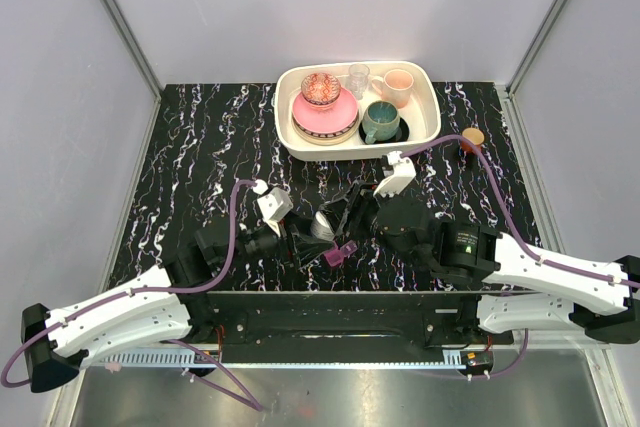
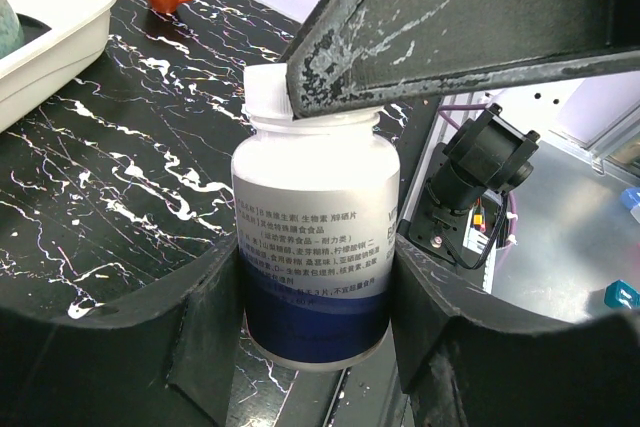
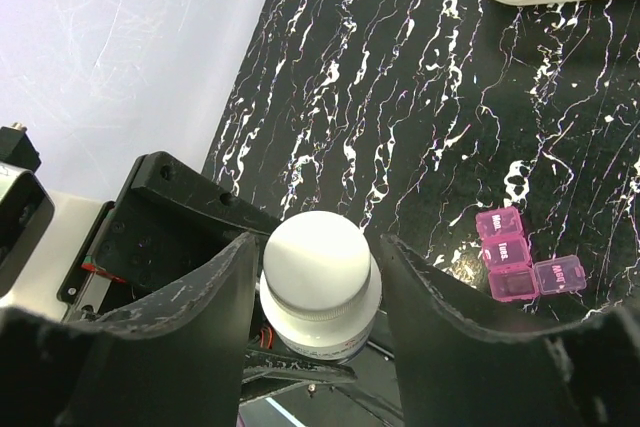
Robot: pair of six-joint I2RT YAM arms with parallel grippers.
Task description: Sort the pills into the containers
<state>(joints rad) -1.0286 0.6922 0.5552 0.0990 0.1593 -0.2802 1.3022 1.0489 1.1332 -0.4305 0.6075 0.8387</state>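
Observation:
My left gripper [image 2: 312, 282] is shut on a white bottle [image 2: 312, 237] with a blue band, gripping its lower body and holding it upright just above the table's near edge. My right gripper [image 3: 318, 252] is open, and its jaws flank the bottle's white cap [image 3: 318, 259] from above with a narrow gap on the right side. In the top view both grippers meet over the bottle [image 1: 323, 226] at the table's front centre. The containers are compartments of a magenta pill box [image 3: 520, 259] lying right of the bottle, also visible from above [image 1: 341, 252]. One compartment lid stands open. No pills are visible.
A cream tray [image 1: 432, 122] of crockery stands at the back centre, its rim also in the left wrist view [image 2: 60, 32]. A small orange cup [image 1: 472, 137] sits right of the tray. The black frame edge [image 1: 330, 307] runs along the table's front.

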